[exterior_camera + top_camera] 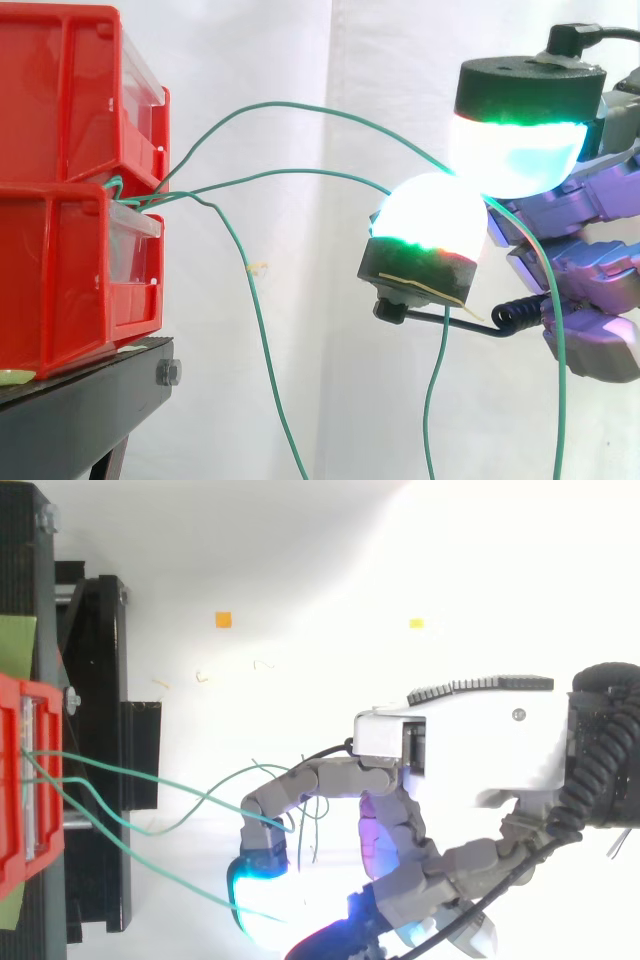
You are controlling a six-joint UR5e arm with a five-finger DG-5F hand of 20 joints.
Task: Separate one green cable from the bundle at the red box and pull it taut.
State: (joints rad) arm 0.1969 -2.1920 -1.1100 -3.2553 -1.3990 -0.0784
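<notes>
Pinching the green cable (330, 112) between two thick domed pads (515, 150), the hand (590, 275) sits nearest the side camera, well to the right of the red bins (60, 180). The upper pad glows white and green under a matte black round cap. The lower one shines white above a black base. They meet on the thin strand, and their glow hides the exact point of contact. Behind them the fingers are jointed links of smooth grey plastic, cut off at the right edge. From above, the fingers curl in from a white, boxy palm (470, 745), and the lowest ones run off the bottom edge.

The held cable leaves the bins, rises in a loose bow rather than a straight line, passes between the pads and drops down past the fingers to the bottom edge. A second cable (300, 172) runs lower from the bins and slips behind the lower pad. A strand hanging below that pad may be its continuation, though the link is hidden. A third cable (255, 300) sags away steeply just right of the bins.

All three start in the gap between the two stacked bins, where their roots are hard to make out. The bins are glossy, ribbed plastic with clear fronts, cropped at the left. They rest on a black stand (90, 400) with a bolt at its corner. Behind the bins hangs the white curtain (300, 50), softly folded.
</notes>
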